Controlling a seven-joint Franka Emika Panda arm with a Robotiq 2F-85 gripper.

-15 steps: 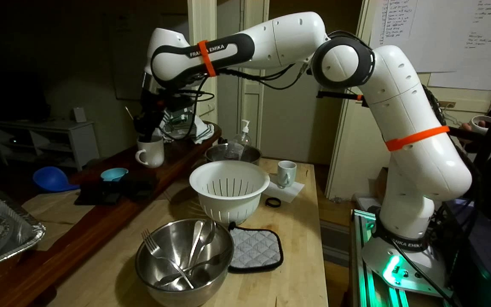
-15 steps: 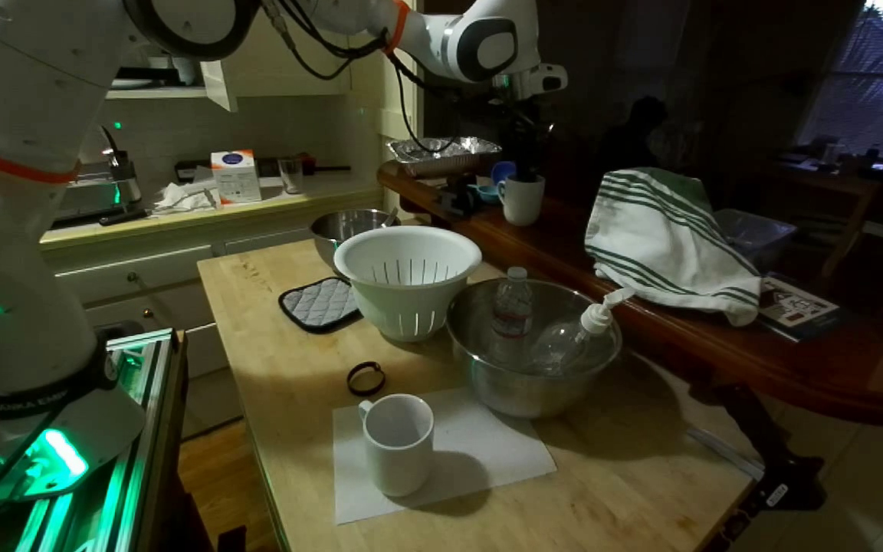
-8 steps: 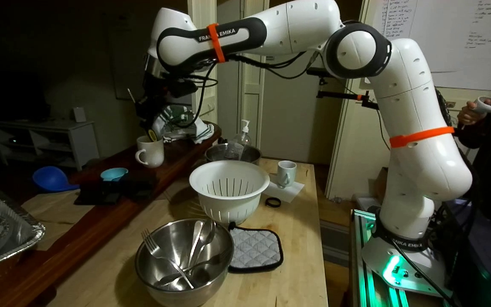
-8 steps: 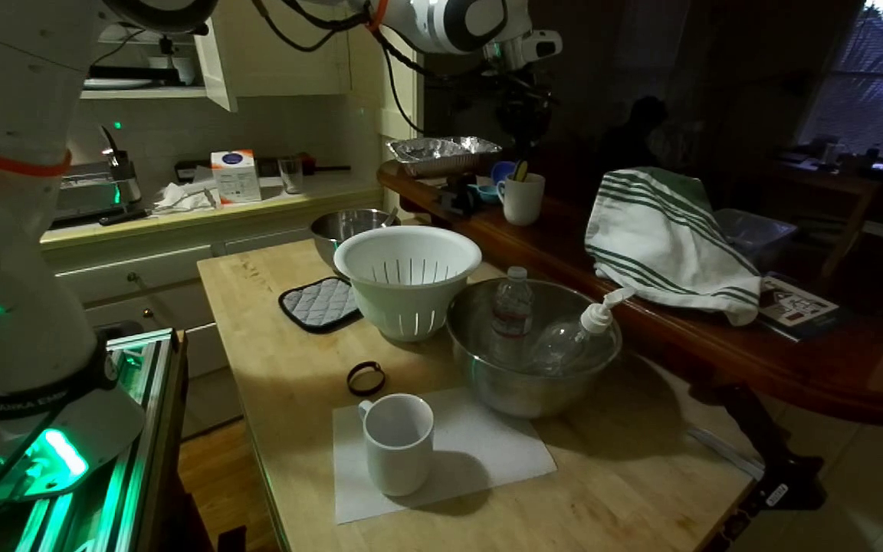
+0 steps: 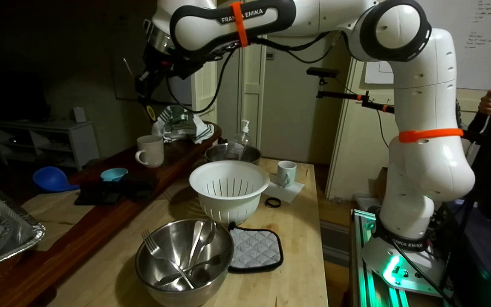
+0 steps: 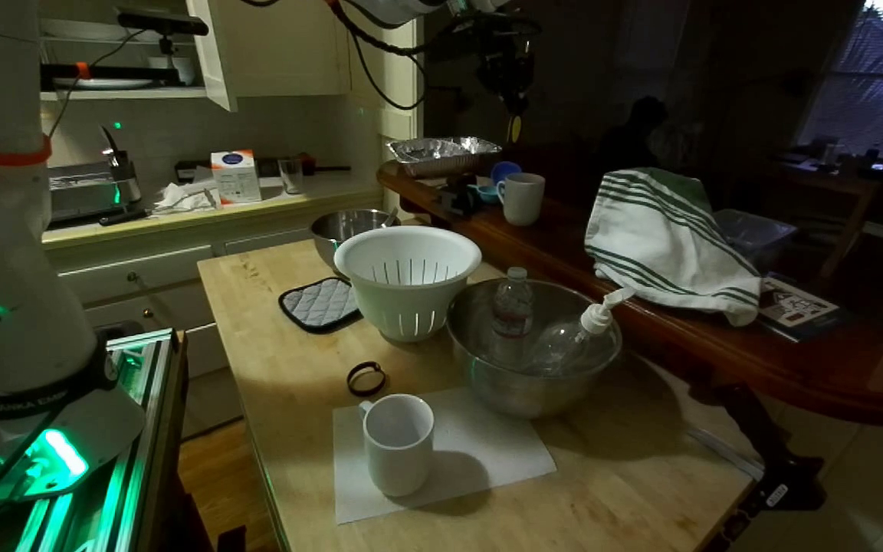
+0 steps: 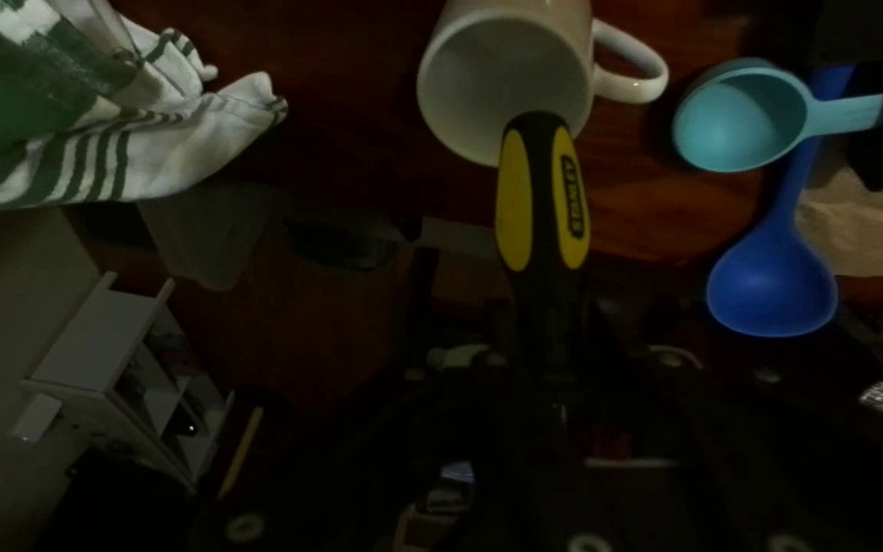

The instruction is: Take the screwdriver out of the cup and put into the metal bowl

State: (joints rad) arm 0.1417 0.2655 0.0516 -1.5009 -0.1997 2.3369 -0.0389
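Spanning the light counter [image 5: 298, 260]: one robot arm [image 5: 330, 19], lower section near upright, forearm near level, wrist bent downward. End effector [image 5: 145, 93]: high over the dark counter [image 6: 855, 372], clamped on the screwdriver [image 7: 541, 199] at the upper part of its handle; the exact contact lies in shadow. Screwdriver: black-and-yellow handle jutting down beneath the end effector, slightly tilted, its butt apart from the cup [image 5: 152, 152]. Cup: white, upright on the dark counter, below the end effector in both exterior views. Metal bowl [image 5: 172, 238], bearing cutlery [image 5: 152, 247]: on the light counter, lower than the end effector and well apart from it.
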